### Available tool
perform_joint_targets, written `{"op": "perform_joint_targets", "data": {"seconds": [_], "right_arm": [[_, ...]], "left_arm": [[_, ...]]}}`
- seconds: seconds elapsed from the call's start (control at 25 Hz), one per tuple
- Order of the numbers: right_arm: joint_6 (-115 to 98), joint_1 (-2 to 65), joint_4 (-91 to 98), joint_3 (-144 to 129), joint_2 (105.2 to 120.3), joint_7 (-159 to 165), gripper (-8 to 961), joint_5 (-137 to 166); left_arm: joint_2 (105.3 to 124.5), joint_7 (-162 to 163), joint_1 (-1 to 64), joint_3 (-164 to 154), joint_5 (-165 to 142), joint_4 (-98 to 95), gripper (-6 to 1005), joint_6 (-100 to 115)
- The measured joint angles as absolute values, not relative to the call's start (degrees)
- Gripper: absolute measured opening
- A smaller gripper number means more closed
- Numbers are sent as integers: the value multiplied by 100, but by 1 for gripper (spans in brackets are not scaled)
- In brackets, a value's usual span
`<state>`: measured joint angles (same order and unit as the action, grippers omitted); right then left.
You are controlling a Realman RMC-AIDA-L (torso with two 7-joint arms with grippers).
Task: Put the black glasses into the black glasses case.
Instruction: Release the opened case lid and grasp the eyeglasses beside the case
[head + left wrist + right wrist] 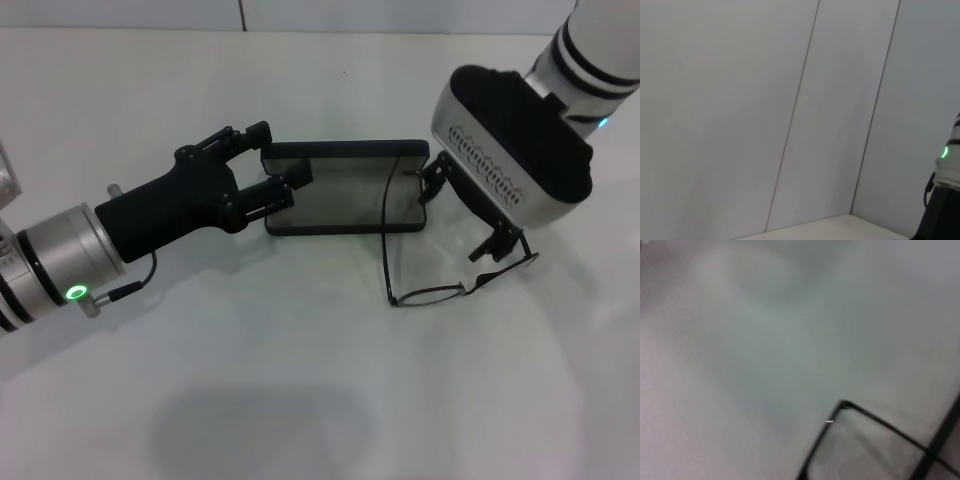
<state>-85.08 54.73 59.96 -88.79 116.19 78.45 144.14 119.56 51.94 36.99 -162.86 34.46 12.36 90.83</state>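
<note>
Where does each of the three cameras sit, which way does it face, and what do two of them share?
Head view: sits high, faces forward and down at the white table; shows the left gripper at the open black glasses case and the right gripper at the black glasses.
Left wrist view: faces a panelled wall; the right arm shows at the edge.
Right wrist view: faces the table closely; none of the robot's body shows.
Shared: the glasses appear in the head and right wrist views.

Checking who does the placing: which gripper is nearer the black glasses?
Right. The right gripper is at the black glasses, by one lens; the left gripper is apart, at the black glasses case's far end.
</note>
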Motion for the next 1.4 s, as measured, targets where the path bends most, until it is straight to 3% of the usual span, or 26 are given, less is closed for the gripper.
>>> {"op": "perform_joint_targets", "data": {"seconds": [0.68,1.4], "right_arm": [[-9767,5353,6742,-8526,11619,8014,856,14013],[-9141,5237,6517,-9952,11622,8854,853,14330]], "left_arm": [[11910,5194,3713,-16287,3427,1299,818,9012],[11922,5194,3682,-16295,3331,1301,817,8965]]}}
